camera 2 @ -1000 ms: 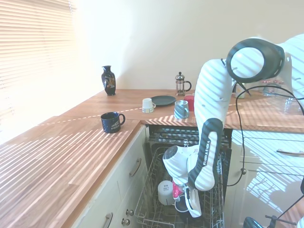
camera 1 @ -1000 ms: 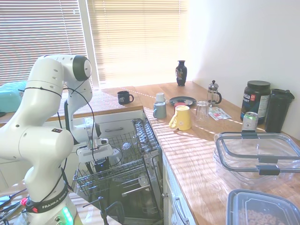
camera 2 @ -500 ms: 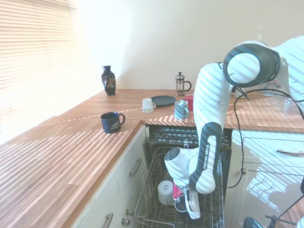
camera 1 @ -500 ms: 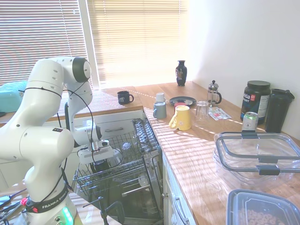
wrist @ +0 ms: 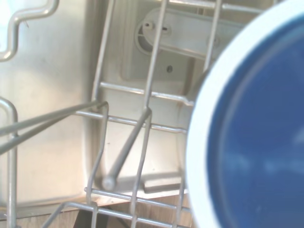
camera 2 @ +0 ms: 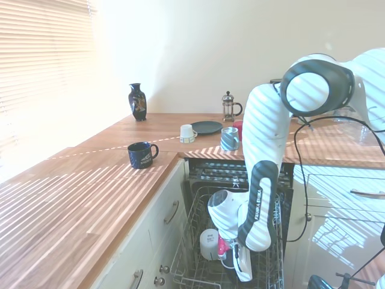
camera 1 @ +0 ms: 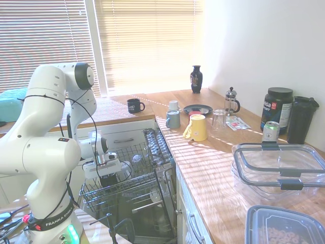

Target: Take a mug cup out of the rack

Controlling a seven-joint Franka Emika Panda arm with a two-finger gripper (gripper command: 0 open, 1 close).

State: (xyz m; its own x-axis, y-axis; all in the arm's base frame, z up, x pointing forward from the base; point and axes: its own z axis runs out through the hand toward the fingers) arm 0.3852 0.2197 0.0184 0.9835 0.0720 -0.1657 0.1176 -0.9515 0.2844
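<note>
The rack (camera 1: 133,183) is the grey wire basket pulled out of the dishwasher, also in the second exterior view (camera 2: 191,232). A small dark mug cup (camera 1: 108,179) stands in its near-left part, mostly covered by my hand. My gripper (camera 1: 107,175) reaches straight down onto it, and the fingers are sunk among the wires. In the second exterior view the gripper (camera 2: 242,268) is low in the basket and the mug is hidden behind the arm. The wrist view shows a round pale rim with a blue inside (wrist: 256,137) close up over the rack wires (wrist: 142,123).
A white cup (camera 2: 209,243) sits in the rack beside my wrist, and a pink item is on my gripper. On the counter are a printed black mug (camera 1: 134,105), a yellow mug (camera 1: 197,127), a grey cup (camera 1: 173,119), a plate (camera 1: 198,109) and a French press (camera 1: 231,100).
The arm has bent lower and the gripper has sunk deeper into the rack, down over the dark mug. Nothing else has moved.
</note>
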